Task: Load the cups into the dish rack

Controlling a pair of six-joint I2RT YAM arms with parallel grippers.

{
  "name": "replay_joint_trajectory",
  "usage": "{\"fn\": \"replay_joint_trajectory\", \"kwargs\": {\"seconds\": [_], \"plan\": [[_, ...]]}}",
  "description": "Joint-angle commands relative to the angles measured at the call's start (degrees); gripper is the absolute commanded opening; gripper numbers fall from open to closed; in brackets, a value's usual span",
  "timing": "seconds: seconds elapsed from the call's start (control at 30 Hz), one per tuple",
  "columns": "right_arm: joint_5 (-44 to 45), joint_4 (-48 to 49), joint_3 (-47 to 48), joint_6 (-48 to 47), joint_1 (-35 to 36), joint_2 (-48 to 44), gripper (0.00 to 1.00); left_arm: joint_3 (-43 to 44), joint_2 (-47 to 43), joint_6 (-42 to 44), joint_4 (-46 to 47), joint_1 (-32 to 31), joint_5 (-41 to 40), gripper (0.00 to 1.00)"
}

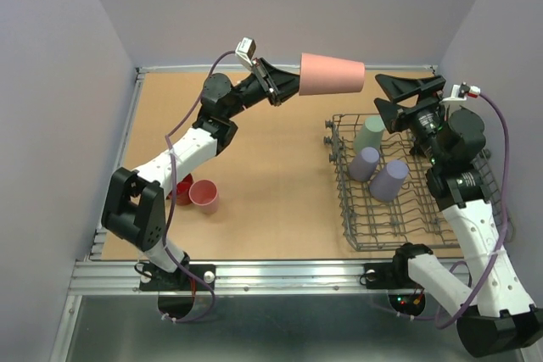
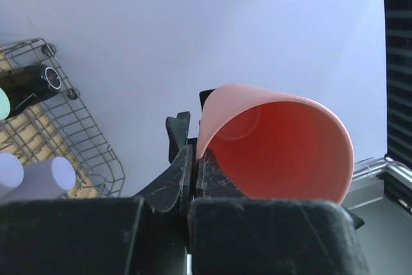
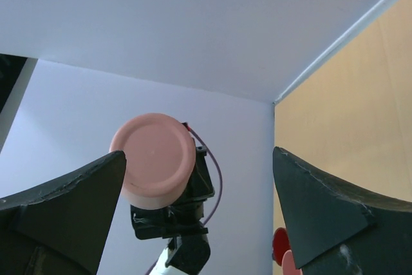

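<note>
Two robot arms stand at the near edge of a brown board tabletop (image 1: pixel 271 175). At left, the left arm bends at the elbow and stretches up and to the right. Its left gripper (image 1: pixel 287 85) is clamped on a matte pink handleless tumbler (image 1: pixel 333 74), held on its side in the air with its mouth toward the gripper and its base toward the right arm.

Below that arm, a glossy red mug (image 1: pixel 181 192), partly hidden by the arm, and a second pink tumbler (image 1: pixel 204 196) stand side by side on the table, well apart from the rack.

To the right, a grey wire dish rack (image 1: pixel 399 231) holds a sage-green tumbler (image 1: pixel 368 135), a lavender tumbler (image 1: pixel 365 164) and a second lavender tumbler (image 1: pixel 389 180), all tilted among the tines.

At far right, the right arm stands upright beside the rack. Its right gripper (image 1: pixel 392 97) hangs over the rack's far end, jaws spread wide and empty, pointing at the held tumbler, near it but apart.

Only the left wrist view shows the held tumbler's open mouth and its salmon inside, with the wall caught between the two fingers (image 2: pixel 177 178). Only the right wrist view shows its flat round base, facing the camera between that gripper's own spread fingers (image 3: pixel 322 198).
</note>
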Motion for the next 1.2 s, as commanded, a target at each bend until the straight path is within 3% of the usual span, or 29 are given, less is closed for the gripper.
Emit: {"fn": "replay_joint_trajectory", "kwargs": {"seconds": [0.0, 0.77, 1.17], "plan": [[-1.9, 9.1, 2.6, 1.1, -0.1, 0.7, 1.00, 0.4, -1.2, -2.6, 7.3, -0.6, -0.8, 0.00], [-6.7, 25.6, 1.0, 6.6, 0.7, 5.0, 1.00, -1.7, 0.3, -4.2, 10.8, -5.6, -5.8, 0.00], [-4.3, 25.0, 1.9, 3.1, 8.6, 7.9, 1.00, -0.7, 1.7, -2.5, 10.8, -7.1, -8.7, 0.00]]}}
